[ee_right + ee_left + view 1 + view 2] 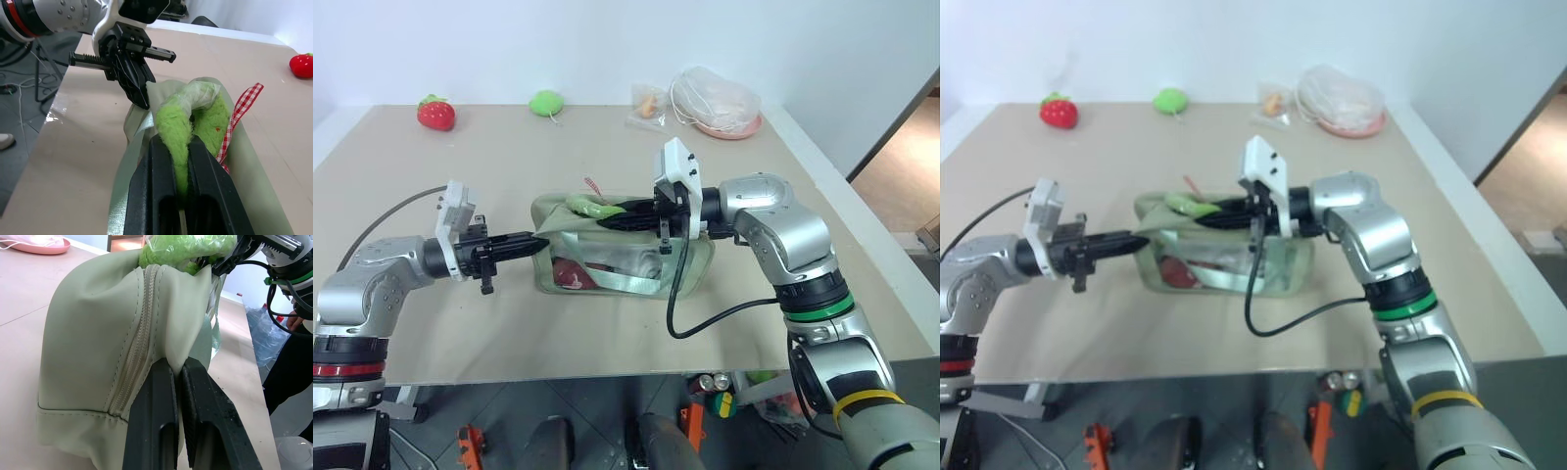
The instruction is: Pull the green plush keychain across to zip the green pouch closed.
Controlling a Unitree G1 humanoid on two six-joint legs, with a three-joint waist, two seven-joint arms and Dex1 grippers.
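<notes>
The pale green pouch (690,266) lies mid-table with its zipper (139,338) along the top. My left gripper (540,242) is shut on the fabric at the pouch's left end, beside the zipper's end (176,366). On the top left of the pouch rests the lime-green plush keychain (588,206), with a red-and-white checked ribbon (242,105) next to it. From the right, my right gripper (613,213) reaches over the pouch top, shut on the plush keychain (215,115), fingers pinching its fuzzy body (178,144).
At the table's back stand a red strawberry toy (436,114), a round lime-green blob (546,102), a small clear bag (649,106) and a bag on a pink plate (724,106). A black cable (705,318) loops below my right wrist. The table's front edge (607,377) is close.
</notes>
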